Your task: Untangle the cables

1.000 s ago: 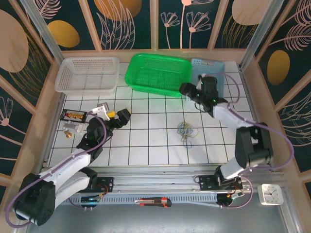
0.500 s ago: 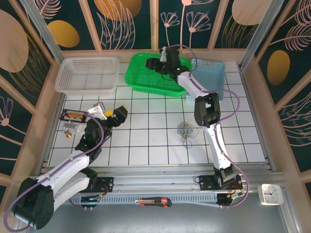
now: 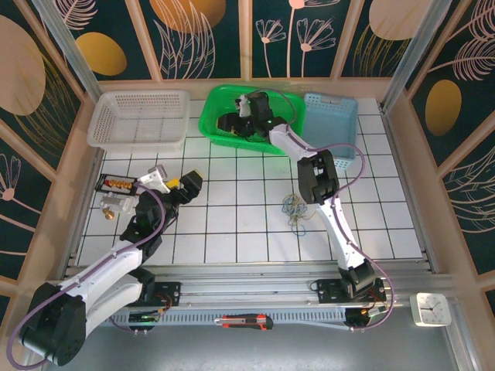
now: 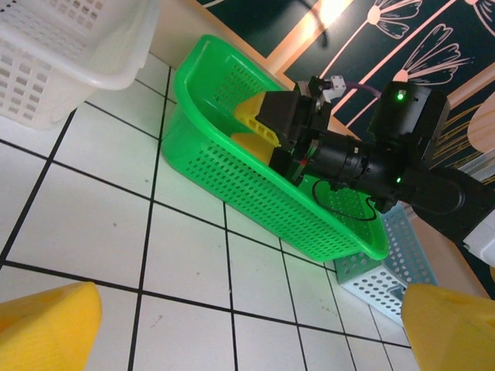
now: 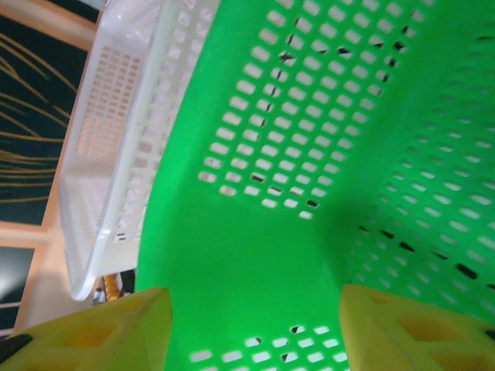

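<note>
The cables [image 3: 295, 207] lie bunched, untouched. The right gripper [image 3: 232, 124] hangs empty, jaws apart, in the green basket [image 3: 207, 112]; the left gripper [image 3: 176, 182] gapes wide. Next, one must pinch a loop.

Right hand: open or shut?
Open. The right hand has its yellow fingers apart inside the green basket, nothing between them.

The cables [image 3: 294, 207] lie tangled in small blue-tan loops on the table [image 3: 232, 232]
</note>
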